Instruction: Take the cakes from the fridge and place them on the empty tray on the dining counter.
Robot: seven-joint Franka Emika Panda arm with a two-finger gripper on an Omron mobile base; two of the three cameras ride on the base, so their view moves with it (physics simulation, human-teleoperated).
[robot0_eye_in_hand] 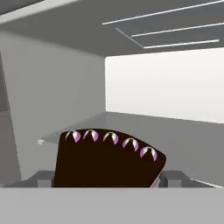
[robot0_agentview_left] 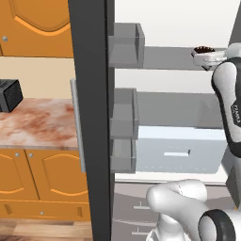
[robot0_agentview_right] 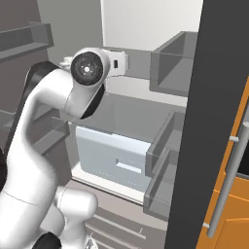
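One chocolate cake slice (robot0_eye_in_hand: 107, 157), dark with a row of pink-and-white dollops along its top edge, sat directly between the gripper's (robot0_eye_in_hand: 103, 178) two finger tips (robot0_eye_in_hand: 43, 178) inside the open fridge (robot0_agentview_left: 179, 61), seen close in the hand view. Jaws stood wide, one to each side of the wedge, holding it. From the left base view, the slice (robot0_agentview_left: 204, 49) was held up off an upper grey shelf (robot0_agentview_left: 164, 59), in front of its edge, just beyond the white hand (robot0_agentview_left: 207, 57).
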